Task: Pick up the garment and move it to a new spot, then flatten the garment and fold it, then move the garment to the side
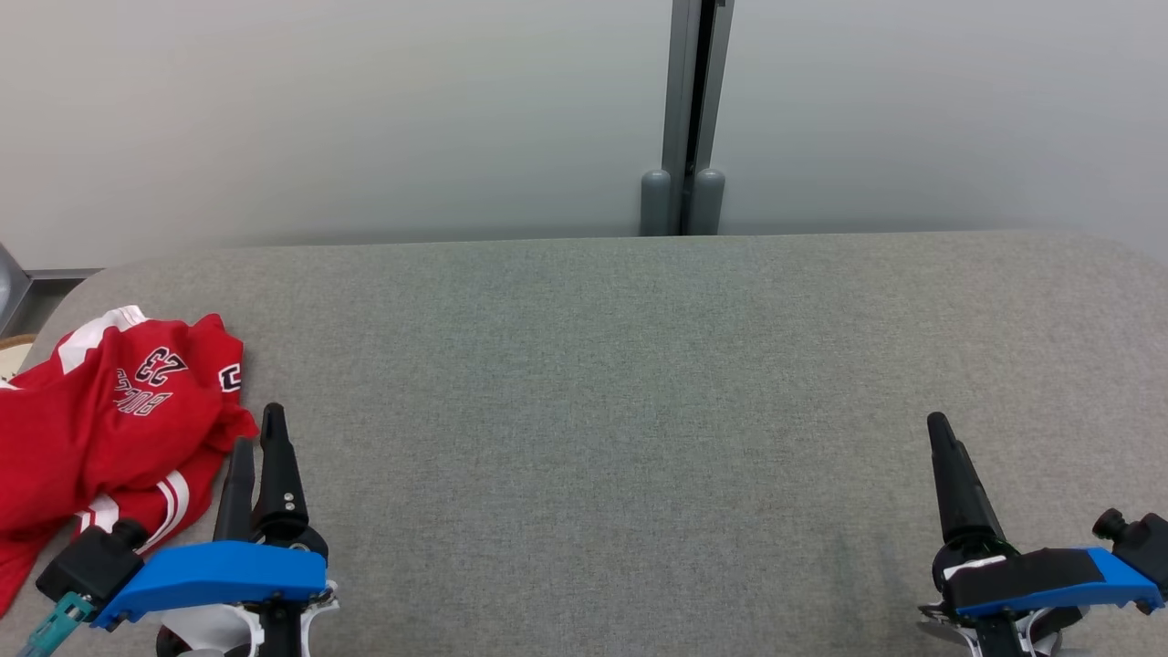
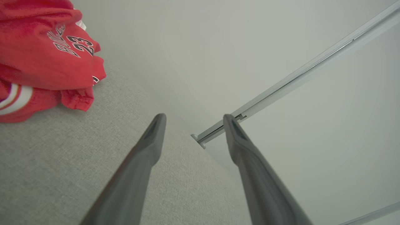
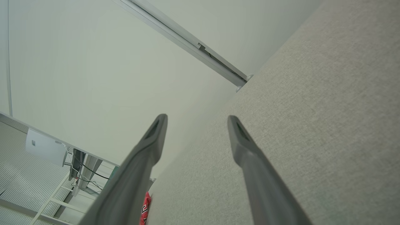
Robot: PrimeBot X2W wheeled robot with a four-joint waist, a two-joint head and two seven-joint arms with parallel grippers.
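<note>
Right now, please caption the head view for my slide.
Crumpled red jersey at the left end of the grey surface, beside the open left gripper; right gripper open at lower right.

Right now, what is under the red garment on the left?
The red garment lies crumpled on the grey fabric surface, near its left end. Its own folds cover the patch beneath, so whether anything else lies under it cannot be seen.
</note>
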